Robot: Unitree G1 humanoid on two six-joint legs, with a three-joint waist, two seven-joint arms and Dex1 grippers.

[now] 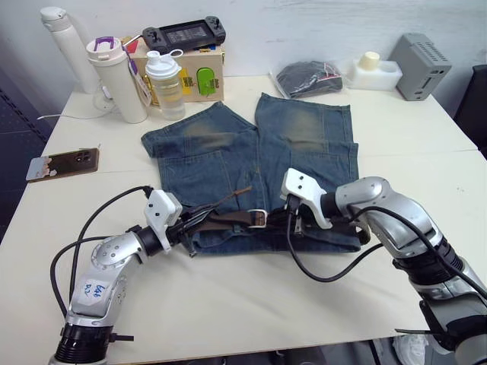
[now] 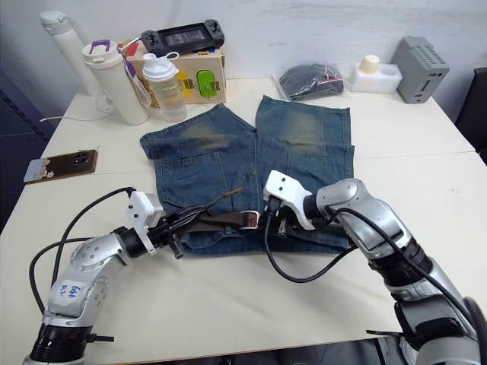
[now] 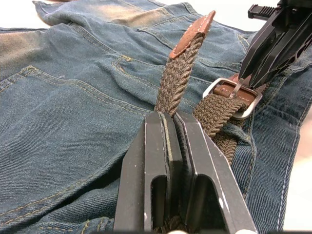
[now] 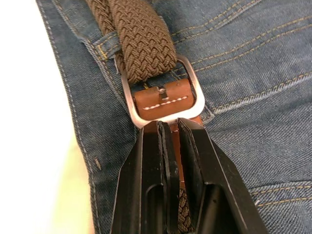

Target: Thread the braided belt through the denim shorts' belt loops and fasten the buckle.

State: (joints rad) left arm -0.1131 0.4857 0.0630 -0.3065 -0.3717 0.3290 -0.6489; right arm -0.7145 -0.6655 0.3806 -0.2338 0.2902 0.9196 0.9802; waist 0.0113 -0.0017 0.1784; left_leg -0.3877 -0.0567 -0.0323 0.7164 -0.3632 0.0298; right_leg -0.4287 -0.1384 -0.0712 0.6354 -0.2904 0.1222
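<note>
The denim shorts (image 1: 228,156) lie flat on the table, waistband toward me. The braided belt (image 1: 228,219) runs along the waistband and passes under a belt loop (image 4: 105,48). Its silver buckle (image 4: 163,97) lies near the middle of the waist, with the woven strap fed through the frame. My left gripper (image 3: 168,119) is shut on the belt's free end, whose leather tip (image 3: 195,36) sticks up beyond the fingers. Just behind the buckle, my right gripper (image 4: 170,127) is shut on the belt's brown leather tab. The two grippers sit close together over the waistband (image 1: 243,228).
Behind the shorts stand a white thermos (image 1: 118,80), a clear shaker bottle (image 1: 166,84) and a box (image 1: 199,76) with a game controller on top. A phone (image 1: 62,163) lies at the left. A bagged dark bundle (image 1: 308,78), a white container (image 1: 373,72) and a grey device (image 1: 421,66) sit at the back right.
</note>
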